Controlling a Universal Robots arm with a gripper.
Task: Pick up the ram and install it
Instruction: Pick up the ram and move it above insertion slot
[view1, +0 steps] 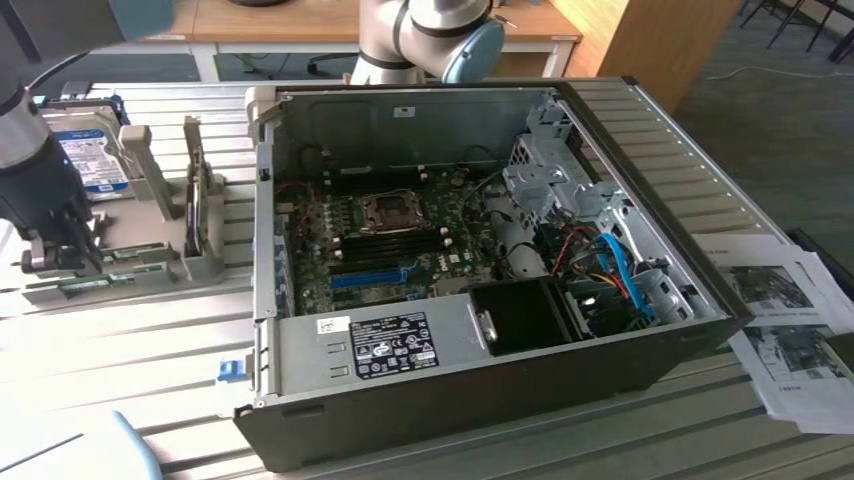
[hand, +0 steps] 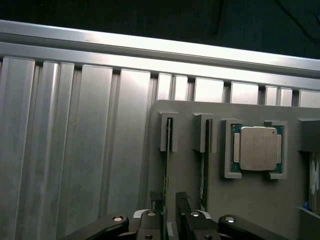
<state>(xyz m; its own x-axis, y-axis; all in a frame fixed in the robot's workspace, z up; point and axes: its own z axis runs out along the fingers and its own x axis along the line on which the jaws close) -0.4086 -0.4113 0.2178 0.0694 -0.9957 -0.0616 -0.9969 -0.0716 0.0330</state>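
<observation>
At the exterior view's left, the tool (view1: 60, 262) sits low over a grey holder (view1: 200, 266) beside the open computer case (view1: 441, 412).

We are in a robotics lab.
We see an open computer case (view1: 534, 390) on a slotted aluminium bench (view1: 134, 340), wooden desks (view1: 267, 25) upper centre, printed sheets (view1: 781, 300) lower right.

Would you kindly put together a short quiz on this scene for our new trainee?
1. True or false: the gripper has lifted the ram out of the grey holder.
2. What lies in the holder's square recess? A) fan B) processor chip C) battery
3. How many sticks stand in the holder's slots in the wrist view?
Key: 1 false, the open gripper straddles the ram, which stands in its slot; 2 B; 3 two, the ram and a second stick.
</observation>
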